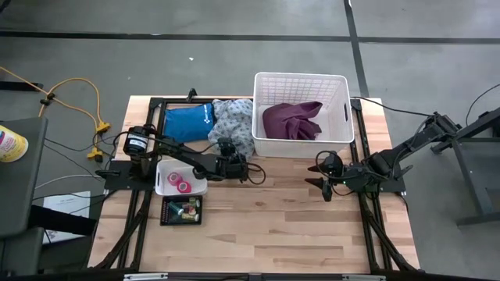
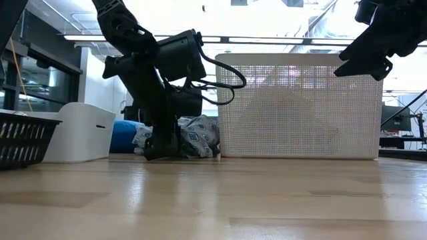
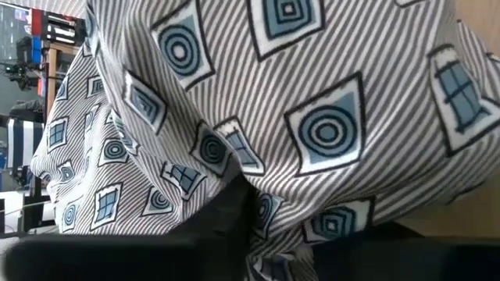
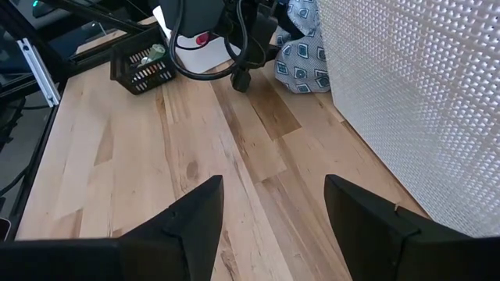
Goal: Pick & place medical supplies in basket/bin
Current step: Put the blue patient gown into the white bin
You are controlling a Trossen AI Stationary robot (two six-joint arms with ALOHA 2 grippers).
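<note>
Patterned garment [image 3: 297, 117] bunched around left pincer [image 3: 269, 234] beside basket [image 1: 301, 113].

The tabletop [image 1: 273, 234] is pale wood planking, laid in long strips and set on a dark metal frame. Around it lies a grey concrete floor [image 1: 195, 62] crossed by dark seams. At about nine o'clock from the tabletop, a yellow cable [image 1: 78, 97] loops across the concrete, and a grey surface [image 1: 19, 176] stands at the far edge of that side. Seen level across the boards, bright strip lights [image 2: 267, 40] run along the ceiling, glaring white overhead. At three o'clock a monitor [image 2: 391, 122] sits among dim room clutter.
</note>
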